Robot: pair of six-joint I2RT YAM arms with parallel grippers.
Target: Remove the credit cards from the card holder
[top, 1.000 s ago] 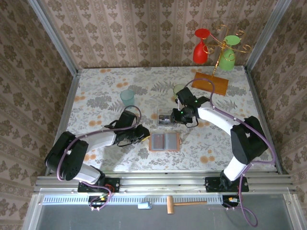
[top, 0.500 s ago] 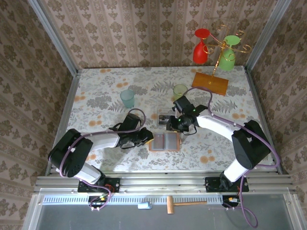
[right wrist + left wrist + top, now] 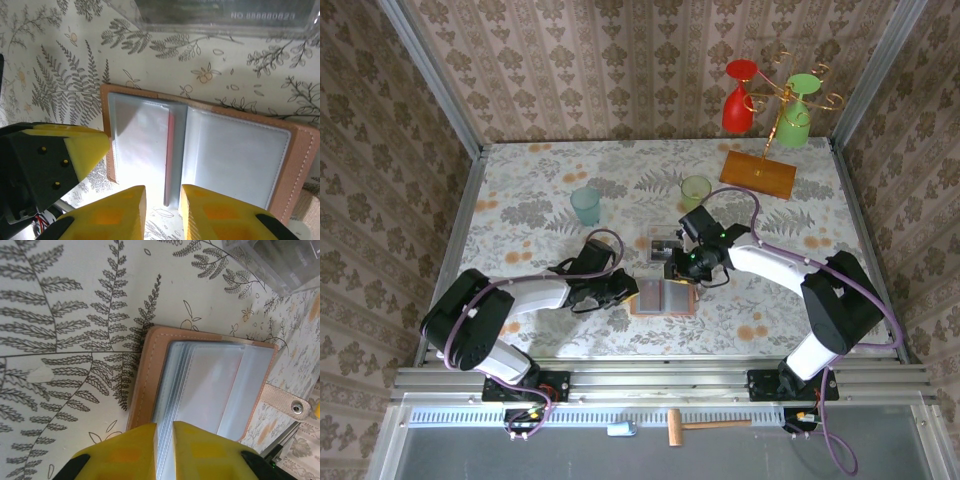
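The right gripper (image 3: 680, 268) has swung from the clear tray (image 3: 655, 241) down onto the open card holder (image 3: 663, 298) at centre frame, jaws slightly parted astride a red credit card (image 3: 170, 150) edge in its fold, while the left gripper (image 3: 163, 426) is poised part open at the holder's left edge; extraction seems next.

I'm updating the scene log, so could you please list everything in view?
card holder: one, salmon-pink, open, centre
credit card: one red edge showing, holder's middle
clear tray: one, just beyond holder
teal cup: one, left of tray
green cup: one, beyond tray
rack: one, gold, orange base, far right
red glass, green glass: one each, on rack
mallet: one, wooden, near edge
left gripper: yellow, part open, at holder's left edge
right gripper: yellow, open, over holder's middle
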